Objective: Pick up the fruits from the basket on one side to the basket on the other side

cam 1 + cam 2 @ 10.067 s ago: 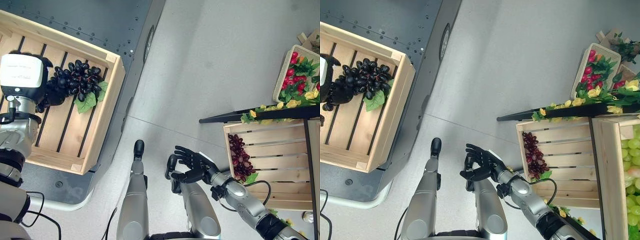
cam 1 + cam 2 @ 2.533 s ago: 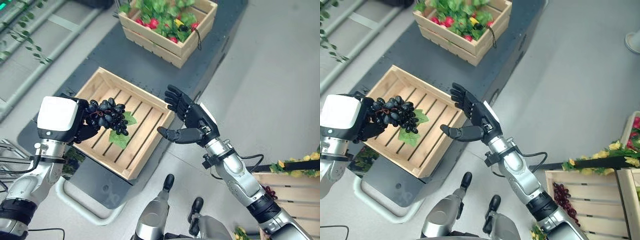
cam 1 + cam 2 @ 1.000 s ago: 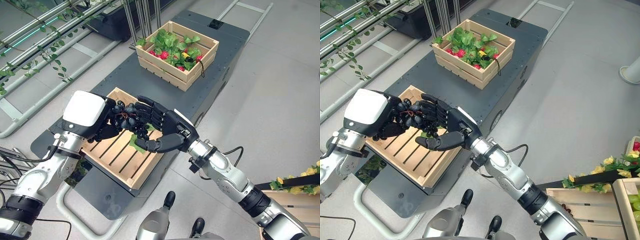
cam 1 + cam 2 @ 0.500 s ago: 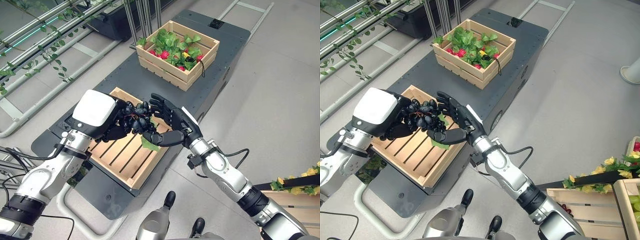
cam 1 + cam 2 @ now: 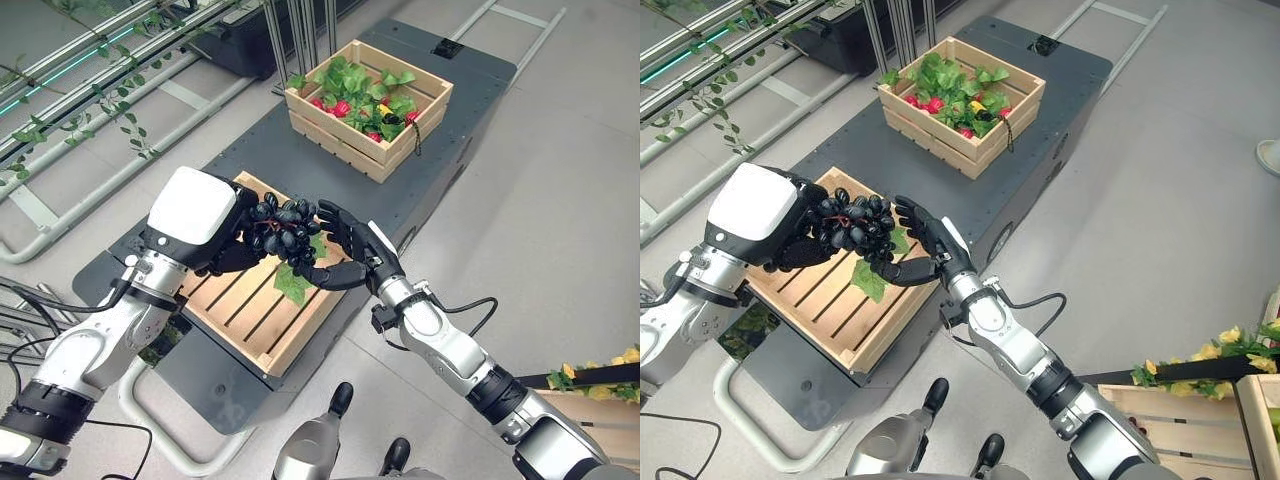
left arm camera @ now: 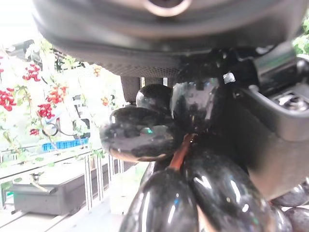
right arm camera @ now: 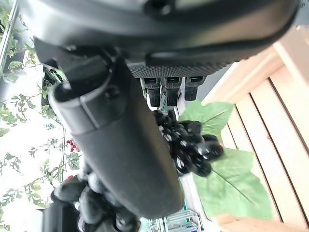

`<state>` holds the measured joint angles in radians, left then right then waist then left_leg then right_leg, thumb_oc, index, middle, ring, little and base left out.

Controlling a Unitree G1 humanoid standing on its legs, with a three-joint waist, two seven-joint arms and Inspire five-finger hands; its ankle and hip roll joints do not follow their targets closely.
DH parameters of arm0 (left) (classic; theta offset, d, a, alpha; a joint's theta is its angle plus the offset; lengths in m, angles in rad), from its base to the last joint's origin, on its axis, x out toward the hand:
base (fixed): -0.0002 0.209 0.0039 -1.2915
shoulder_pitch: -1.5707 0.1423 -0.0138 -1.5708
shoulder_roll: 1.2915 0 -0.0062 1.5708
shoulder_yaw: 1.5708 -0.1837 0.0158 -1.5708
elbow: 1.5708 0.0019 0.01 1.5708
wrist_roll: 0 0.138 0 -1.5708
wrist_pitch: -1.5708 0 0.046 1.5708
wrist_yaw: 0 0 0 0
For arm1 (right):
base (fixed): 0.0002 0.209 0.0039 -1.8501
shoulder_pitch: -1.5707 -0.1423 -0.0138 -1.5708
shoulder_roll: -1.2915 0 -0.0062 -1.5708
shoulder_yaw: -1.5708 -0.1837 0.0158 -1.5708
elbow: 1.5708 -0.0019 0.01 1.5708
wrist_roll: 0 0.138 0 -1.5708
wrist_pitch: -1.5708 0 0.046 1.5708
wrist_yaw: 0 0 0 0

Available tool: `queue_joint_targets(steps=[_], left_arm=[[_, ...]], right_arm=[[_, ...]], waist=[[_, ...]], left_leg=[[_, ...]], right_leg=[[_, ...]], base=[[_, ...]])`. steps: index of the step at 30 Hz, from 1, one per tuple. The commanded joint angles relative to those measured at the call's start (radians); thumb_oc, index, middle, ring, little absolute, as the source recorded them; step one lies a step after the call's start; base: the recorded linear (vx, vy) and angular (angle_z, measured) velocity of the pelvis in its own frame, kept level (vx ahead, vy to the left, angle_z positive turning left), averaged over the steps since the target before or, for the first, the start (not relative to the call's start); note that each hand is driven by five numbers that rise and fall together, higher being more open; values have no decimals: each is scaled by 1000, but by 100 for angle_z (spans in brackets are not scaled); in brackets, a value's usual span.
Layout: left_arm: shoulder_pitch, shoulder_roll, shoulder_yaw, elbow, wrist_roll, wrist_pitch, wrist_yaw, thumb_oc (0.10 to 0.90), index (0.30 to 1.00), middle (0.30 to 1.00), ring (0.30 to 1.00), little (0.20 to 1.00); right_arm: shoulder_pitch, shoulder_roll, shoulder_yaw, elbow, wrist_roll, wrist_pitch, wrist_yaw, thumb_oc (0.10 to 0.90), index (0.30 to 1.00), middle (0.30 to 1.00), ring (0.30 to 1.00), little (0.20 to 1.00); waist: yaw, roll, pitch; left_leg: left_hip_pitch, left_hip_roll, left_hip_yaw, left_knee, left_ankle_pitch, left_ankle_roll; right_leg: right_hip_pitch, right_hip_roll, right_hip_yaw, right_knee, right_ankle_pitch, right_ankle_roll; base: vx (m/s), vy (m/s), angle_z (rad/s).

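A bunch of black grapes [image 5: 283,232] with a green leaf [image 5: 293,285] hangs above the empty slatted wooden crate [image 5: 240,305]. My left hand [image 5: 205,225], with its white cover, is shut on the bunch from the left. My right hand [image 5: 350,245] reaches across from the right. It is open, with its fingers against the far side of the grapes and its thumb under them. The left wrist view has the grapes [image 6: 193,159] pressed close against the left hand [image 6: 270,130]. In the right wrist view the grapes [image 7: 190,145] and leaf [image 7: 227,183] lie past the right thumb [image 7: 120,145].
Both crates stand on a dark grey platform [image 5: 230,150]. The farther crate [image 5: 370,95] holds green leaves and red fruit. Metal rails with vines [image 5: 90,110] run along the left. Grey floor lies to the right, and a dark shelf edge with yellow flowers [image 5: 600,370] is at the lower right.
The left hand has lifted the grapes up above the crate. The right hand came across and set its fingers against the bunch. The camera has shifted slightly in the last half second.
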<state>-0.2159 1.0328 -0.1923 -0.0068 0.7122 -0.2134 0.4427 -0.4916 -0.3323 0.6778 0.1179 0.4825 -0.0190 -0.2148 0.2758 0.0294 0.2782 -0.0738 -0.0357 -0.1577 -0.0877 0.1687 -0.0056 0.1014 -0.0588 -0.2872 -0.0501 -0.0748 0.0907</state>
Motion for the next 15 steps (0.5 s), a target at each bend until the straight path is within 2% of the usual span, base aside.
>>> queue_joint_targets(steps=[1,7,15], left_arm=[[-95,5,-36,-19,-74,-14,74,400,300,300,300,300],[-105,2,-39,-28,-84,-34,74,400,300,300,300,300],[-109,-20,-52,-50,-85,-35,28,400,300,300,300,300]], right_arm=[[-48,117,51,9,35,-86,51,800,900,900,900,900],[-49,119,63,22,42,-85,80,800,900,900,900,900],[-58,128,57,6,76,-128,111,800,900,900,900,900]], waist=[[3,-12,-234],[4,-17,-238],[4,-20,-239]], left_leg=[[43,-71,-26,0,-119,23],[42,-71,-28,0,-118,23],[42,-70,-26,0,-119,24]], right_leg=[[-53,-30,-5,4,66,-8],[-52,-31,-8,0,69,-7],[-52,-31,-6,-2,71,-6]], base=[[0,0,0],[0,0,0],[0,0,0]])
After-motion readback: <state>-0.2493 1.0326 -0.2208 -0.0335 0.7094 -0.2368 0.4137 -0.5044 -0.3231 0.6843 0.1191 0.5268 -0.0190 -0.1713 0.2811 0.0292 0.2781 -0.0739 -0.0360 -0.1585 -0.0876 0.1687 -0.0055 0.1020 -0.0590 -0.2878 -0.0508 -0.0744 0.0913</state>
